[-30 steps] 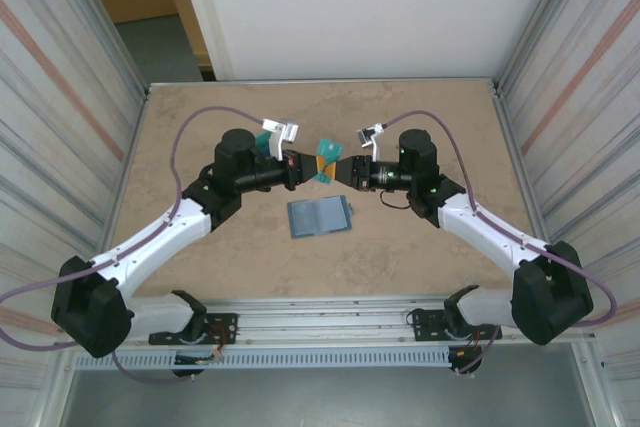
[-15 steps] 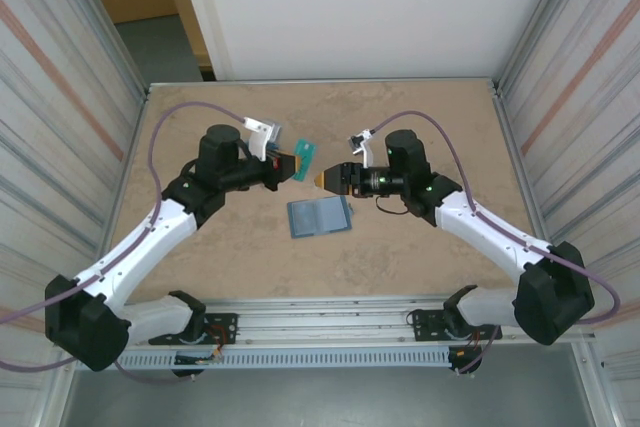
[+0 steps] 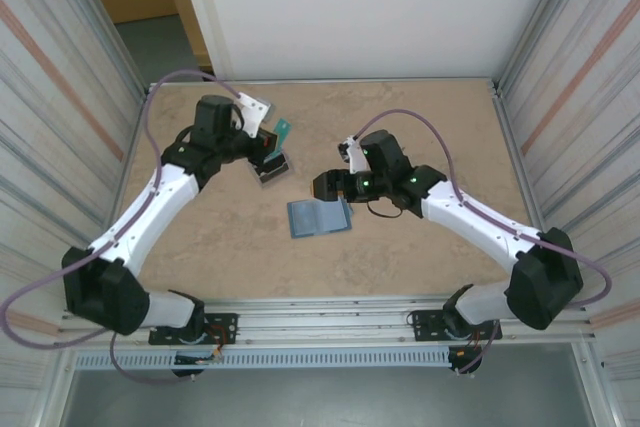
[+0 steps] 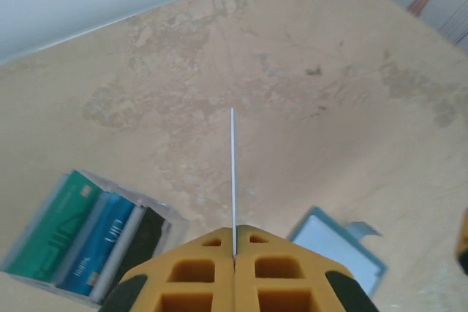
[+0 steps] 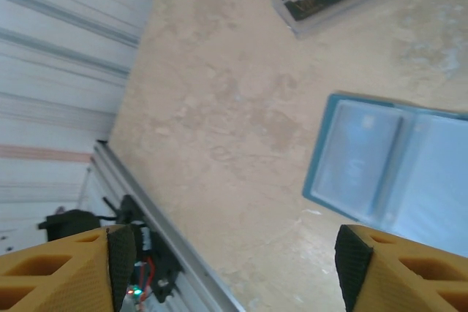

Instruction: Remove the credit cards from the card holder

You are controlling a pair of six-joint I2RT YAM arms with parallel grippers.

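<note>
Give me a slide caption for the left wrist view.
Left claw shut on a card seen edge-on; card pile lower left, card holder lower right.

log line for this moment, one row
left fingers: shut on teal card | right fingers: open, empty | card holder: lying open

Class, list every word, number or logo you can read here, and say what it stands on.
None is readable.
Blue card in the clear tray: pale print, too blurred.
Green card beside it: small pale mark, too blurred.
Card holder: faint marks under its clear pocket, too faint to read.
</note>
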